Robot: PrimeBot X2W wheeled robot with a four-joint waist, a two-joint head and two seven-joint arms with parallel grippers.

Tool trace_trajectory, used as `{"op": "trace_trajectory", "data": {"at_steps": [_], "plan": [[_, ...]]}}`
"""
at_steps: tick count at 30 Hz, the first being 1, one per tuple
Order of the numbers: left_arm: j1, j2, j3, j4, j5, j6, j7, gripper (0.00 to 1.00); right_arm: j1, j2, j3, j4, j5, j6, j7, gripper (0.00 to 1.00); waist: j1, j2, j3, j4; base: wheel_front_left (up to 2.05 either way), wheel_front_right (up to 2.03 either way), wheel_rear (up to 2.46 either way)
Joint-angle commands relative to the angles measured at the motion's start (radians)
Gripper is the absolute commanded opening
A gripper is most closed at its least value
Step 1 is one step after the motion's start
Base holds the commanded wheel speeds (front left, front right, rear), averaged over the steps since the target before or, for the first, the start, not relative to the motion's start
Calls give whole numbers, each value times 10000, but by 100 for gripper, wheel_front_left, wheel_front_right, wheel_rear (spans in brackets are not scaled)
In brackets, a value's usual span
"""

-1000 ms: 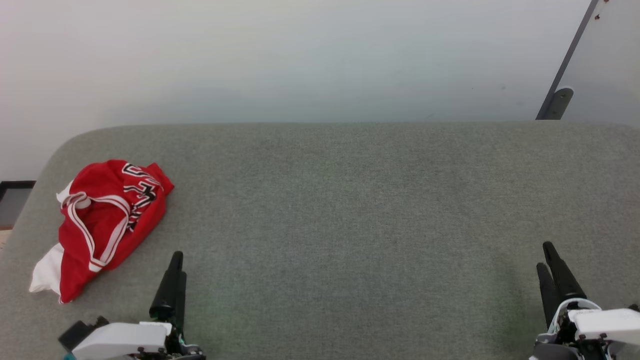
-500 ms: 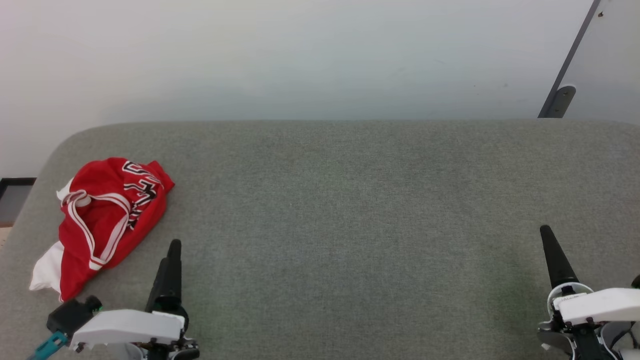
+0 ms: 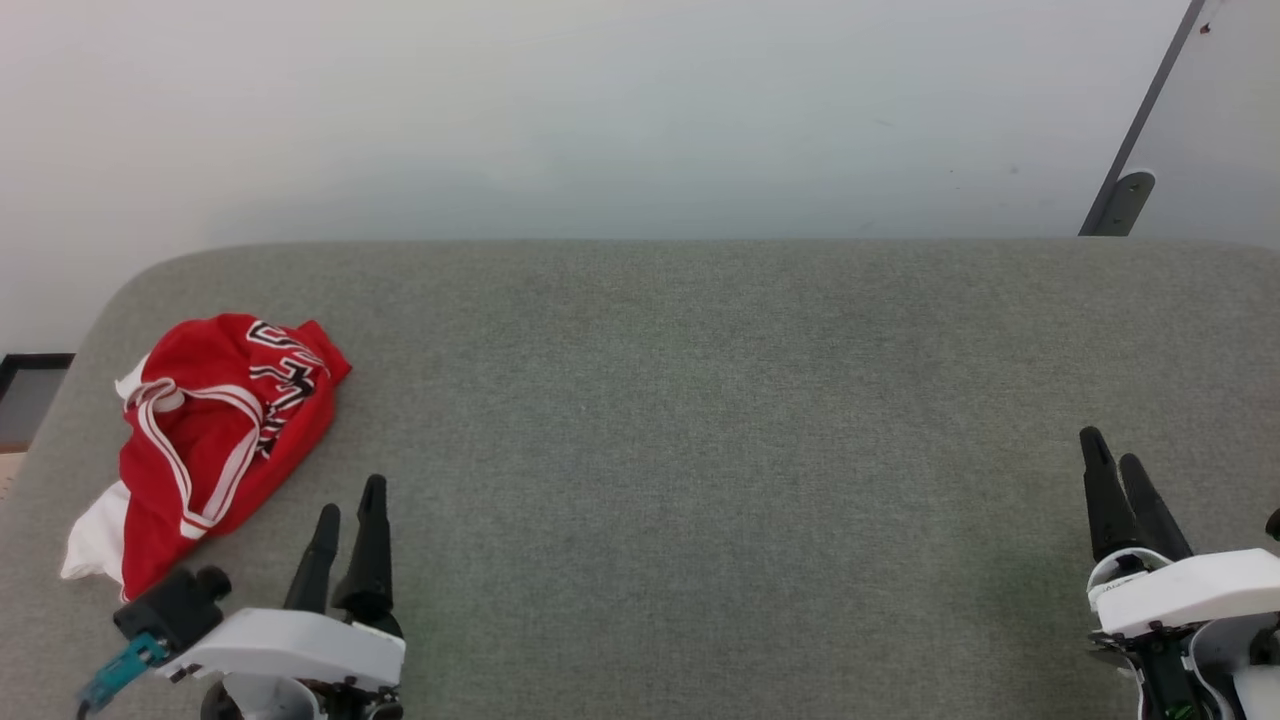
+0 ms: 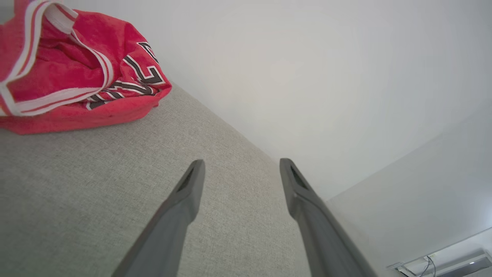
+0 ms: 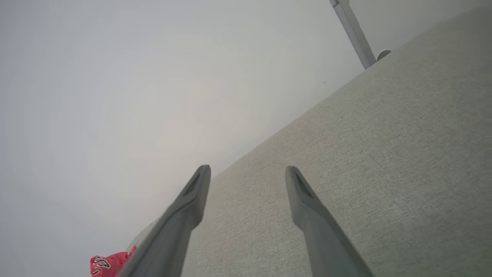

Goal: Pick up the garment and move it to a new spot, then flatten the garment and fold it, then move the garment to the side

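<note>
**Item 1. Garment** (image 3: 215, 430): red jersey, crumpled in a heap at the left end of the grey fabric worktop (image 3: 680, 450). The black-and-white lettering was folded over on itself and could not be read whole. A white sleeve poked out at the heap's near left corner, and the rest of that sleeve was buried. Striped trim looped across the top. In the right wrist view only a red sliver showed at the bottom edge, partly behind a finger.

**Item 2. Left claw** (image 3: 351, 497): just right of the garment's near end and not touching it. Both fingers pointed away from the robot, spread wide with nothing between them. The white wrist housing was cut off by the bottom edge of the head view.

**Item 3. Right claw** (image 3: 1110, 448): far right of the garment, well apart from it. The fingers were parted and empty, angled slightly towards the garment. The body was cropped at the lower corner.

**Item 4. Grey post** (image 3: 1118, 203): beyond the worktop, farthest right of the garment, its top out of frame.
</note>
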Motion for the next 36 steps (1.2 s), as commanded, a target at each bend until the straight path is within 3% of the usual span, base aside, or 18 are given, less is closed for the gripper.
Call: {"op": "trace_trajectory", "data": {"at_steps": [1, 19, 36], "plan": [[-119, 122, -94, -122, 484, 87, -114, 100, -292, -109, -14, -89, -632, -4, -130, 100, 0, 0, 0, 5, 0, 0, 0], [-144, 539, -719, 41, 2571, 451, -629, 100, -568, -116, 117, 110, -3351, -5, -646, 100, 0, 0, 45, -8, 0, 0, 0], [-231, 744, -899, 149, 4191, 520, -1075, 100, -833, -272, 264, 361, -5013, -6, -1094, 100, 0, 0, 64, 2, 0, 0, 0]]}}
